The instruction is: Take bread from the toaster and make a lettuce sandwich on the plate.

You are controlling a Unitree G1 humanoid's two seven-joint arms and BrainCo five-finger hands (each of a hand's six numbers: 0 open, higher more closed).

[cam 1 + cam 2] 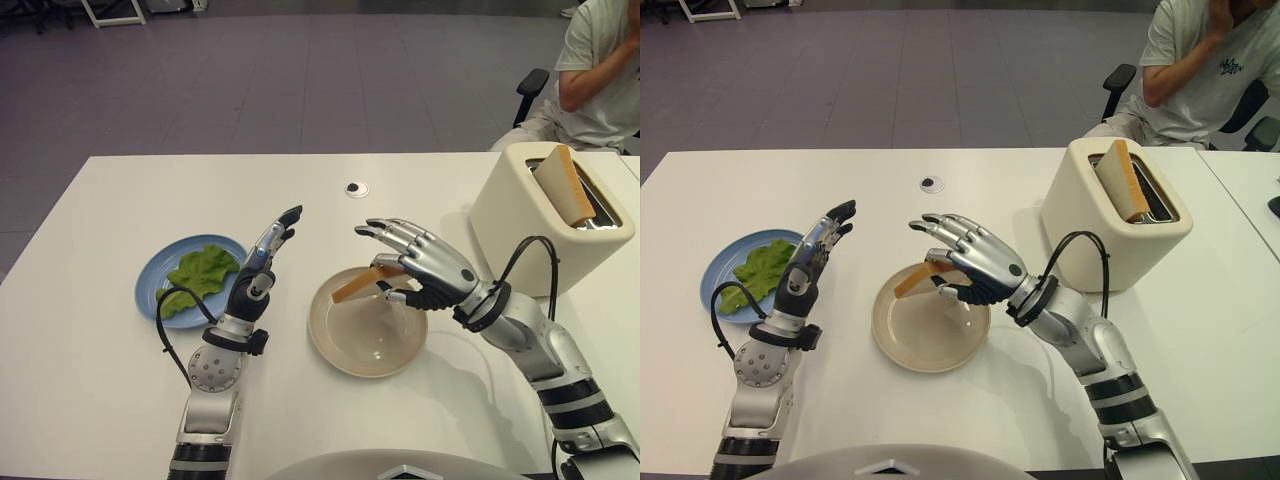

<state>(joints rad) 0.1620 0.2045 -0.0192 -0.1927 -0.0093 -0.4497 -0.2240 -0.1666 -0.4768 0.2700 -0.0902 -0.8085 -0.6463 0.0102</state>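
A slice of toast (364,280) hangs tilted over the far left rim of the beige plate (366,352), with my right hand (425,268) shut on its right end. A second slice (566,183) stands up out of the cream toaster (528,215) at the right. A lettuce leaf (200,275) lies on the blue plate (150,276) at the left. My left hand (264,258) is raised between the two plates, open, fingers pointing up and away, holding nothing.
A small round black-and-white cap (356,188) sits on the white table (120,380) behind the plates. My right hand's black cable (548,262) loops down behind my right wrist. The table's right edge lies just past the toaster.
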